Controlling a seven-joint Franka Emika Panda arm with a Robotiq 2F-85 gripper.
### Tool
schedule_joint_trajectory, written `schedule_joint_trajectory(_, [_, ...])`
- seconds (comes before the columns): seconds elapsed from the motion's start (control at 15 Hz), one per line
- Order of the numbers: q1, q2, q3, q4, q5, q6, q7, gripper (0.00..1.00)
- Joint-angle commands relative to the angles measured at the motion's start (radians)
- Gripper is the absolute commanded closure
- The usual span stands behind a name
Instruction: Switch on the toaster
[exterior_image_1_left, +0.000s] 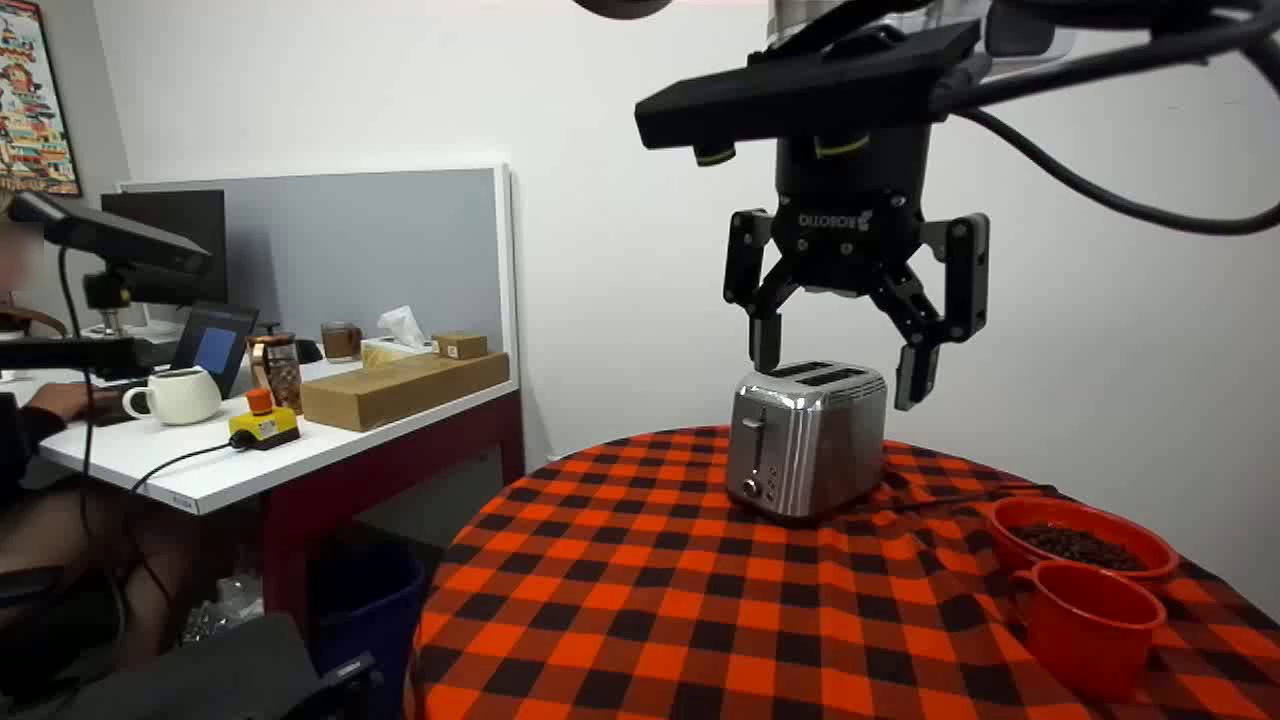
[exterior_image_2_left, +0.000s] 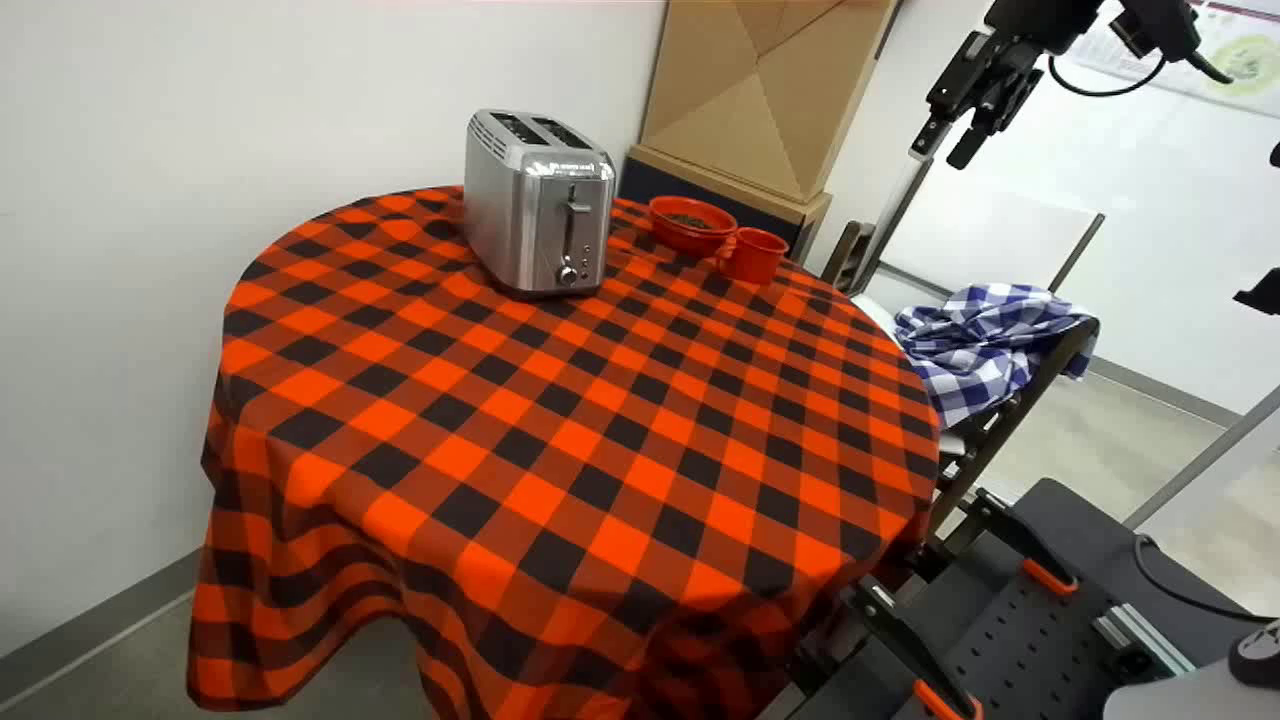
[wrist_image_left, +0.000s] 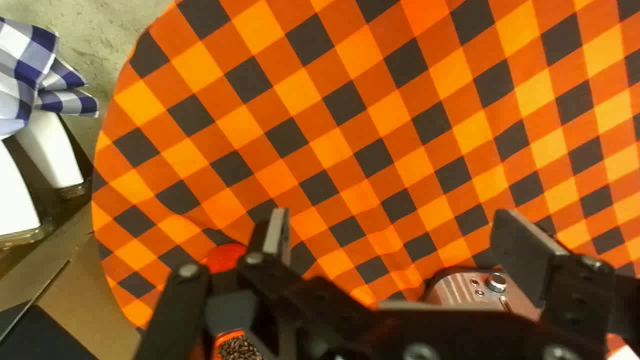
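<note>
The silver toaster (exterior_image_1_left: 805, 440) stands upright on the checkered tablecloth, and it also shows in an exterior view (exterior_image_2_left: 540, 210). Its lever (exterior_image_2_left: 578, 207) sits near the top of the slot on the end panel, above a round knob (exterior_image_2_left: 568, 275). My gripper (exterior_image_1_left: 841, 360) is open and empty, pointing down, apart from the toaster; it is high at the upper right in an exterior view (exterior_image_2_left: 948, 146). In the wrist view the fingers (wrist_image_left: 400, 245) are wide apart. The toaster's lower end panel (wrist_image_left: 465, 290) shows there beside the right finger; the gripper hides the rest.
A red bowl (exterior_image_1_left: 1080, 530) of dark beans and a red mug (exterior_image_1_left: 1095, 625) stand near the table's edge. A dark cord (exterior_image_1_left: 960, 496) runs from the toaster. A wall is behind the table; a cardboard box (exterior_image_2_left: 750, 100) stands beyond the bowl. A chair bears a blue-white cloth (exterior_image_2_left: 985, 345).
</note>
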Motion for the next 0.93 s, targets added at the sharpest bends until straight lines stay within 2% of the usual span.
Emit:
schedule_joint_trajectory(0.0, [-0.018,0.001,0.018,0.002,0.008,-0.002,-0.005,0.00])
schedule_joint_trajectory(0.4, [0.046,0.137,0.136,0.131,0.006,-0.016,0.051,0.00])
schedule_joint_trajectory(0.6, [0.090,0.250,0.206,0.235,0.021,-0.020,0.071,0.00])
schedule_joint_trajectory(0.87, [0.115,0.415,0.282,0.374,-0.009,0.000,0.171,0.00])
